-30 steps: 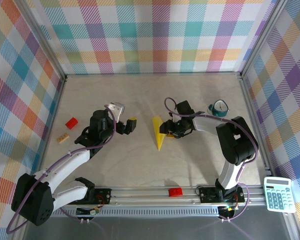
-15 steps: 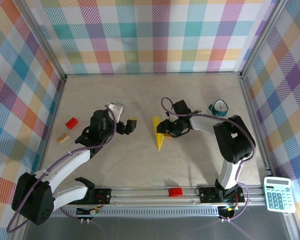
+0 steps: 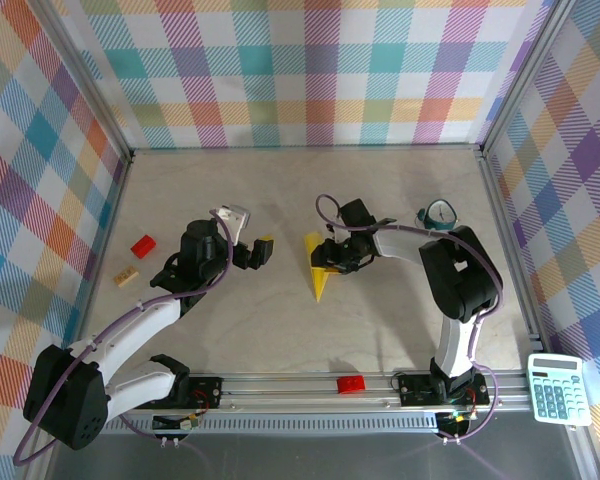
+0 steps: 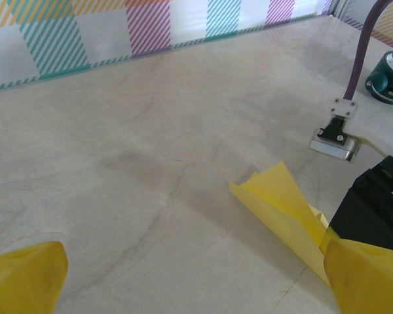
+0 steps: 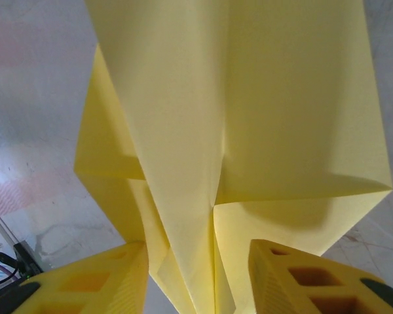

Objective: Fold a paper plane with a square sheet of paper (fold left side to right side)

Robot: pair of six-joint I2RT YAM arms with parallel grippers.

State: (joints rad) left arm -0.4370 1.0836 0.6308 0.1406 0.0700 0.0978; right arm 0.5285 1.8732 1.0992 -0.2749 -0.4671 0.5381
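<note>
The yellow paper (image 3: 318,266) lies mid-table, folded into a narrow pointed dart shape with its tip toward the near edge. From the left wrist, one flap of the paper (image 4: 285,203) stands up off the table. My right gripper (image 3: 331,258) is low at the paper's wide end. In its own view the gripper (image 5: 198,281) straddles the raised centre fold of the paper (image 5: 249,98), with its yellow fingers (image 5: 301,281) apart on either side. My left gripper (image 3: 260,250) hangs open to the left of the paper, with bare table between its fingertips (image 4: 26,278).
A teal clock stands behind the right arm. A red brick (image 3: 143,245) and a tan block (image 3: 127,276) lie at the far left. Another red brick (image 3: 351,383) rests on the front rail. A calculator (image 3: 557,388) sits at the lower right.
My right gripper has slid a little left and farther onto the paper's wide end, and its jaws have narrowed. The left arm has stayed still.
</note>
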